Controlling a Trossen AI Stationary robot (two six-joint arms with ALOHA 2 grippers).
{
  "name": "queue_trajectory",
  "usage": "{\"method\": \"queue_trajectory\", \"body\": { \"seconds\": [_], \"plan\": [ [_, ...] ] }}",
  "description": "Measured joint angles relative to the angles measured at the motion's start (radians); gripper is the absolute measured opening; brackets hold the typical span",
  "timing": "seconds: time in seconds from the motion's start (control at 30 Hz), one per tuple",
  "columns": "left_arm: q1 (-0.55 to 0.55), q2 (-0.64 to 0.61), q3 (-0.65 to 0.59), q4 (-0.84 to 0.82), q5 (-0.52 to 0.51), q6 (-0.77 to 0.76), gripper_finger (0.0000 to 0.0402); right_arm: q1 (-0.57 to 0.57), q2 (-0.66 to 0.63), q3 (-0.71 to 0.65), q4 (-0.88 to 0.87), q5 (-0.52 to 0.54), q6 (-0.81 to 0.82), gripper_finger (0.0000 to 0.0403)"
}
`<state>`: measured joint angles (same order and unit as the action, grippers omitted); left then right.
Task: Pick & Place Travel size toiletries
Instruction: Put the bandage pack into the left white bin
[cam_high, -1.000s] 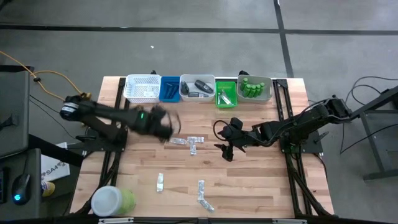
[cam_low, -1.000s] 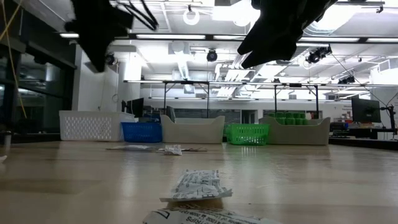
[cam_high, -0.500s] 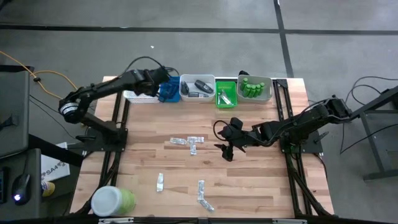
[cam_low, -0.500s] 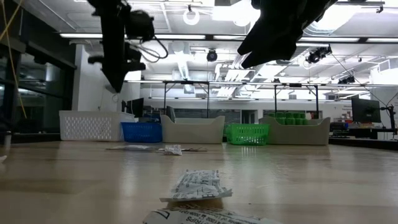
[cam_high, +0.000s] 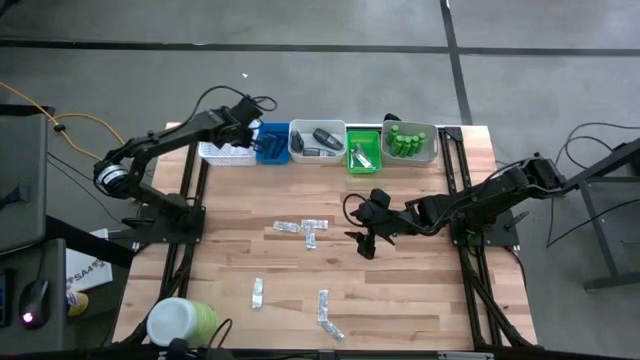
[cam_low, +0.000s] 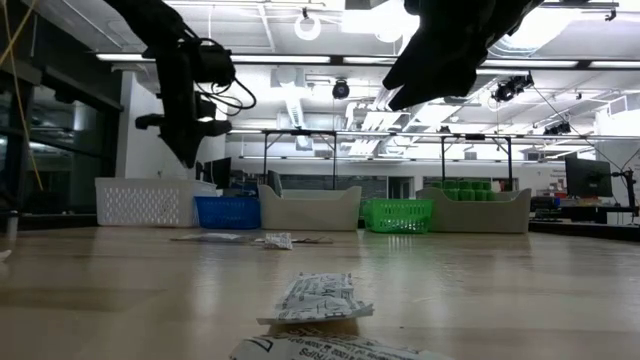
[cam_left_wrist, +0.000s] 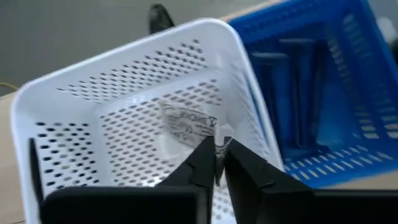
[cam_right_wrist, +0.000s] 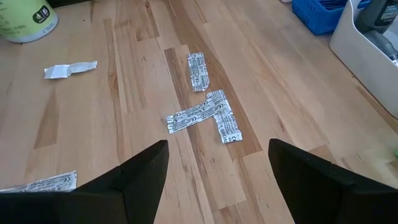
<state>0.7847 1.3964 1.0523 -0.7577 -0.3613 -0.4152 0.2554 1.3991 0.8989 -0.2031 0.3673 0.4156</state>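
Note:
My left gripper (cam_high: 243, 128) hangs above the white basket (cam_high: 226, 146) at the table's far edge, shut on a clear, silvery sachet (cam_left_wrist: 219, 144). The sachet's printed part (cam_left_wrist: 186, 122) shows over the basket's floor just beyond the fingertips. My right gripper (cam_high: 362, 240) hovers open over the middle of the table, right of a cluster of sachets (cam_high: 302, 229) lying flat on the wood. Three more sachets (cam_high: 258, 292) (cam_high: 323, 298) (cam_high: 331, 326) lie nearer the near edge. Dark grey pieces (cam_high: 320, 139) and green bottles (cam_high: 405, 140) sit in their bins. My left gripper pinches the sachet's edge (cam_left_wrist: 220, 148) between its two fingertips, coming from above and pointing down into the white basket. The sachet is lifted clear and its printed part shows past the fingers; how much hangs below I cannot tell.
A row of containers lines the far edge: white basket, blue basket (cam_high: 272, 143), pale bin (cam_high: 317, 142), green basket (cam_high: 364, 150), pale bin with bottles (cam_high: 412, 145). A big green jar with a white lid (cam_high: 182, 322) stands at the near left corner.
My left gripper has travelled from the middle of the table, left of the sachet cluster, toward the far edge, passing the blue basket and then shifting left over the white basket. My right arm has kept still.

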Motion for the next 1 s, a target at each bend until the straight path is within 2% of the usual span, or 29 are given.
{"method": "queue_trajectory", "body": {
  "seconds": [0.3,0.57,0.63,0.83,1.0],
  "plan": [
    [0.001,0.0,0.0,0.001,-0.005,0.0,0.009,0.0,0.0,0.0,0.0,0.0,0.025,0.027],
    [0.0,-0.026,0.004,-0.002,-0.004,0.013,0.0095,0.0,0.0,0.0,0.0,-0.002,0.036,0.027],
    [-0.007,-0.047,0.011,-0.01,0.022,0.019,0.0096,0.0,0.0,0.0,-0.001,-0.003,0.046,0.027],
    [-0.092,-0.154,0.037,-0.046,0.052,0.046,0.0093,0.008,0.0,0.0,-0.008,-0.002,0.063,0.027],
    [-0.231,-0.233,0.04,-0.186,0.101,0.03,0.0092,0.021,0.0,0.0,-0.01,-0.002,0.071,0.027]
  ]
}}
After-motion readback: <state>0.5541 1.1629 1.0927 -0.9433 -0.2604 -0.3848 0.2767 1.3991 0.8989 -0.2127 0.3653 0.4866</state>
